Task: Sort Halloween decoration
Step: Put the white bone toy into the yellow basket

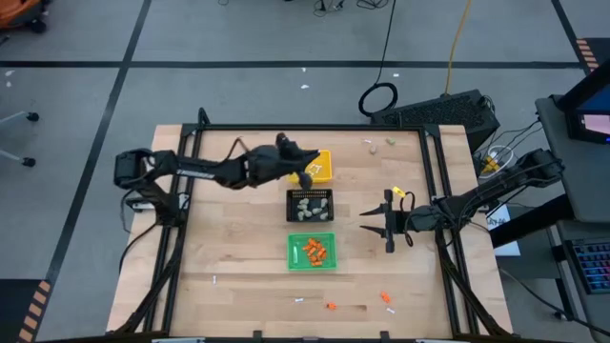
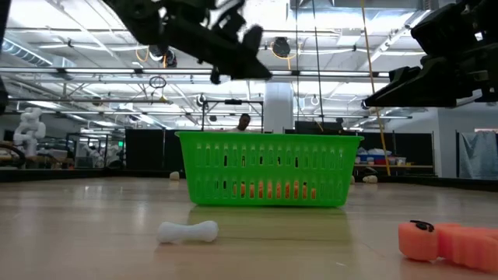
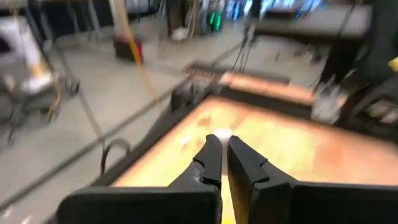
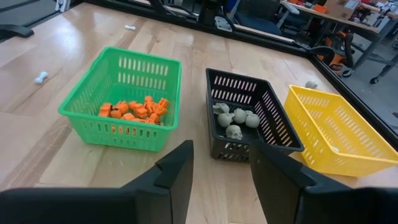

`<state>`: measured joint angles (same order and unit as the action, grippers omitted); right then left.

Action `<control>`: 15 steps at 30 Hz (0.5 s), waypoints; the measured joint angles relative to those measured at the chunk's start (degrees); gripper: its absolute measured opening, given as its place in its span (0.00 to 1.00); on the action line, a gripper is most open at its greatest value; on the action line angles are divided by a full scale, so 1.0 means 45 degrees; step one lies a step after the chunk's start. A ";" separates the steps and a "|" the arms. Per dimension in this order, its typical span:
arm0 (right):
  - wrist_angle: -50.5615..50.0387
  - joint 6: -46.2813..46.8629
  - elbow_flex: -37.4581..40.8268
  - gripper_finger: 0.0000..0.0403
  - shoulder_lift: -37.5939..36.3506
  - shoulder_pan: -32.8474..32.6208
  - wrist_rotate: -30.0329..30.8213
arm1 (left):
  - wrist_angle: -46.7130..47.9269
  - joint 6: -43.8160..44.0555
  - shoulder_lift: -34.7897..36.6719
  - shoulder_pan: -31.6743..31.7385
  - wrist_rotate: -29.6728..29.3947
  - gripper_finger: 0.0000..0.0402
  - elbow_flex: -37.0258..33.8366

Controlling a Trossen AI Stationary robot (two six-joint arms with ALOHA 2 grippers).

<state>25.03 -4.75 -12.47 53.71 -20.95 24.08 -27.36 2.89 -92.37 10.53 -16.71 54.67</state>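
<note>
My left gripper [image 1: 310, 174] reaches from the table's left over the yellow tray [image 1: 327, 155], shut on a small white stick [image 3: 222, 132]. The black tray [image 4: 272, 107] holds beige-grey lumps [image 4: 235, 118]. The green tray [image 4: 93, 118] holds orange bits [image 4: 134, 109]. My right gripper [image 4: 221, 180] hovers open to the right of the trays, with nothing between its fingers. Loose orange bits [image 1: 385, 297] and white sticks [image 1: 299, 300] lie on the near part of the table. My left gripper pinches the white stick [image 3: 222, 132] between its two fingertips; only a small end shows past them. The fingers come from the table's left, nearly level. The stick is lifted clear, above the yellow tray.
The three trays stand in a line from far to near at the table's middle. A white stick [image 2: 187, 231] and an orange bit [image 2: 447, 241] lie near the front edge. Three small pieces [image 1: 368, 143] lie at the far right. Bare wood stretches along the table's left.
</note>
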 joint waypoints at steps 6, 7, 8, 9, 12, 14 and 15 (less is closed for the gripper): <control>-0.0108 0.0135 0.0000 0.35 0.0000 0.0000 0.0014 | 0.2759 0.0945 -0.1164 0.0510 -0.0007 0.02 0.1233; -0.0126 0.0135 0.0000 0.35 0.0000 0.0000 0.0019 | 0.3096 0.1072 -0.1314 0.0562 0.0013 0.02 0.1373; -0.0142 0.0138 0.0000 0.35 0.0000 0.0000 0.0019 | 0.3343 0.1260 -0.1467 0.0630 0.0015 0.02 0.1494; -0.0148 0.0160 0.0000 0.35 0.0000 0.0000 0.0024 | 0.3580 0.1461 -0.1604 0.0711 0.0019 0.02 0.1590; -0.0134 0.0194 0.0000 0.35 0.0000 0.0000 0.0029 | 0.4162 0.2267 -0.2005 0.0912 0.0083 0.02 0.1821; -0.0126 0.0212 0.0000 0.35 0.0000 0.0000 0.0029 | 0.4549 0.2575 -0.2174 0.0960 0.0246 0.02 0.1882; -0.0095 0.0242 0.0000 0.35 0.0000 0.0000 0.0029 | 0.4644 0.2633 -0.2271 0.0955 0.0276 0.02 0.1919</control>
<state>24.60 -3.66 -12.47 53.71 -20.95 24.21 -6.46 14.74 -102.59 14.83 -15.47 63.31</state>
